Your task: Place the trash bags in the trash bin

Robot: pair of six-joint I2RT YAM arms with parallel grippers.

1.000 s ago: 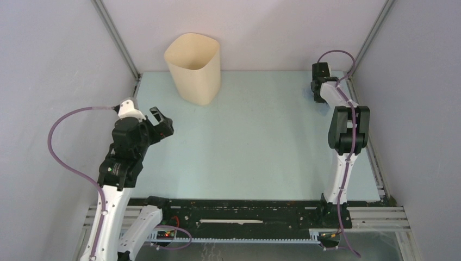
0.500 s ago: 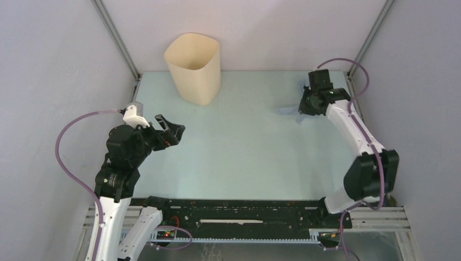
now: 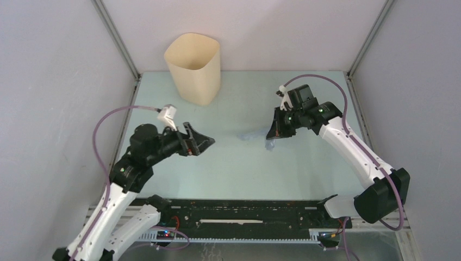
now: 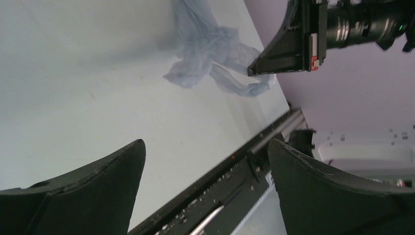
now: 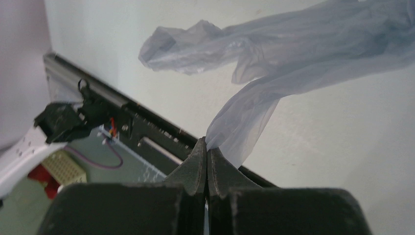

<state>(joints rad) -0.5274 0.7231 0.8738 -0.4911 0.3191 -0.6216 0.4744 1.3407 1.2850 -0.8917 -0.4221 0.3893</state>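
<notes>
- The left arm (image 3: 117,190) and the right arm (image 3: 353,149) wear white shells with black joint housings.
- A purple cable (image 3: 106,122) loops behind each set of jaws.
- The left gripper (image 4: 206,142) has matte black, wedge-shaped fingers (image 4: 88,191).
- The right gripper (image 4: 252,72) carries a small red mark (image 4: 313,60) just behind its jaws.

Seen from above, the trash bag (image 3: 253,136) is only a faint smear on the pale table (image 3: 244,174) — its outline cannot be traced — and the trash bin's (image 3: 193,68) floor is hidden behind its near wall. In the right wrist view the bag runs off the top and right edges, its pinched end lost between the right gripper's (image 5: 206,143) closed fingers.
</notes>
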